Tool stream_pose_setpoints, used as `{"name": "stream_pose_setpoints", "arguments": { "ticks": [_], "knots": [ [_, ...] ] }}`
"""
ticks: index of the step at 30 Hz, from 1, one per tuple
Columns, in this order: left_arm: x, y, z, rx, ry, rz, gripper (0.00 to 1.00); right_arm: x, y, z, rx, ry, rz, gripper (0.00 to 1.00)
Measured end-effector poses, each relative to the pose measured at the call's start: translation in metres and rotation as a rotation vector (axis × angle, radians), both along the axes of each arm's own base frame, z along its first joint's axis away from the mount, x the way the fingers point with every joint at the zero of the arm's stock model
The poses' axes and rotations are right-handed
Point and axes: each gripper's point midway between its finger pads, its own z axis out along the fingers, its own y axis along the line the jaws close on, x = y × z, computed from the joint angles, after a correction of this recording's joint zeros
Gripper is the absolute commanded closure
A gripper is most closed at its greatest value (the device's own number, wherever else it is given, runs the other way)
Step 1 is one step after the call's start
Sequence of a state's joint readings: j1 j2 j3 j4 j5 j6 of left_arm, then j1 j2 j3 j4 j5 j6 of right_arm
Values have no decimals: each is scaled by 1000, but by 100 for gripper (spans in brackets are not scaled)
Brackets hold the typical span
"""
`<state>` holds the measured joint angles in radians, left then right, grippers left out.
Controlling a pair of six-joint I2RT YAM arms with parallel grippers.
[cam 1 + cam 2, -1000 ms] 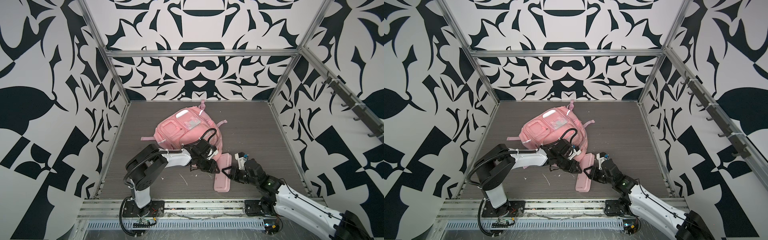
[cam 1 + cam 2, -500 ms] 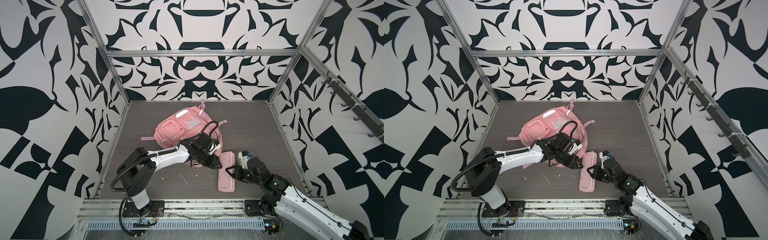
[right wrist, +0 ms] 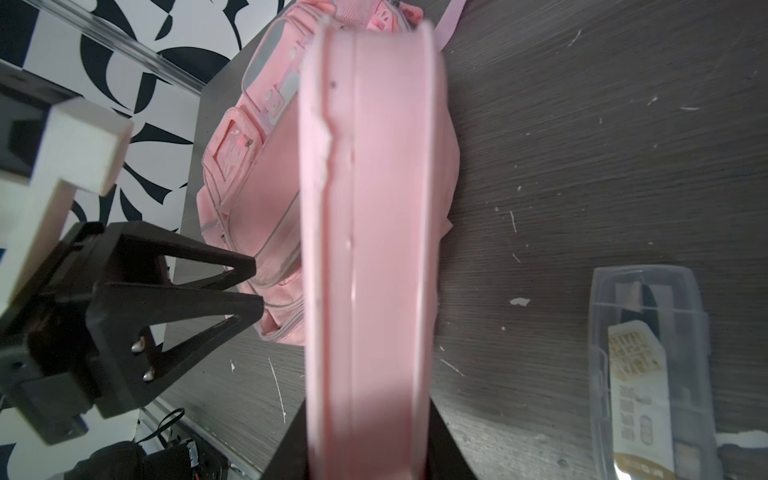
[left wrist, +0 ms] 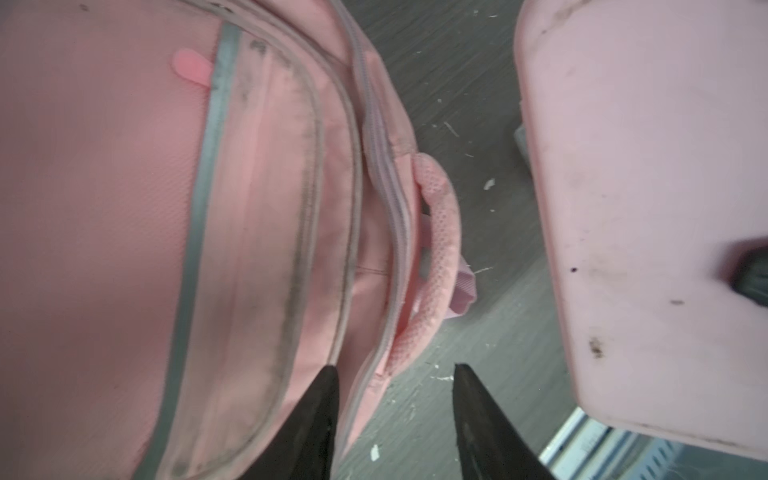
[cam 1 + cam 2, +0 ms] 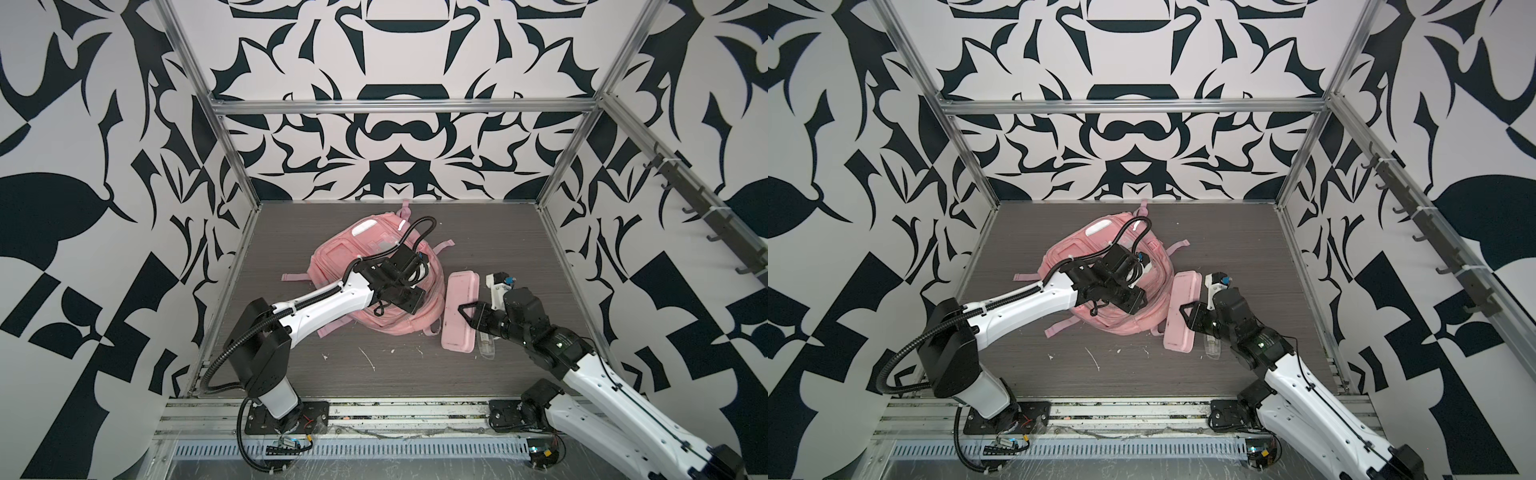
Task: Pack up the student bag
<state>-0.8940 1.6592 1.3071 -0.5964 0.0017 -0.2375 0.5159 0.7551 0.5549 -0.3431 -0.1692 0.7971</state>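
The large pink fabric backpack (image 5: pixel 343 257) lies flat in the middle of the grey wood-grain table (image 5: pixel 519 249). Its end with the padded grab handle (image 4: pixel 440 232) faces my bases, and its long axis runs from there toward the far left. The flat pink oblong pencil case (image 5: pixel 460 289) is just beside the bag's right flank. Its long axis runs nearly front to back, at a slant to the bag's, so what I carry has to travel left, across that flank, to reach any opening. My right gripper (image 5: pixel 470 316) is pinching the case across its thin edge, nearer its near end. In the right wrist view the case fills the space between my two black fingers and looks tipped up on its side, with no slack that I can see. My left gripper (image 4: pixel 392 374) is much the nearer one to the bag. It hovers over the handle end with its jaws spread, one tip above the pink fabric and the other above bare table, holding nothing. The grey zip (image 4: pixel 386 166) runs between those tips and looks closed along the stretch I can see. I judge the left gripper must part it before the case can go in. A clear plastic box (image 3: pixel 648 374) lies on the table just right of the case, apart from both grippers.
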Motion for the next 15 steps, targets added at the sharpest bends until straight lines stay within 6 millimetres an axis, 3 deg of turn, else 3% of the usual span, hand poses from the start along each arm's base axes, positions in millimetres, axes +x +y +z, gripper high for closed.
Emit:
{"name": "stream_pose_setpoints", "arguments": {
  "ticks": [6, 13, 15],
  "knots": [
    [27, 13, -29, 189, -71, 57, 50, 29, 4, -6, 44, 16, -32, 84],
    [35, 18, -55, 346, -115, 48, 46, 55, 10, 5, 127, -11, -34, 85],
    [38, 18, -57, 375, -130, 43, 51, 58, 11, 8, 149, -20, -34, 86]
  ]
}}
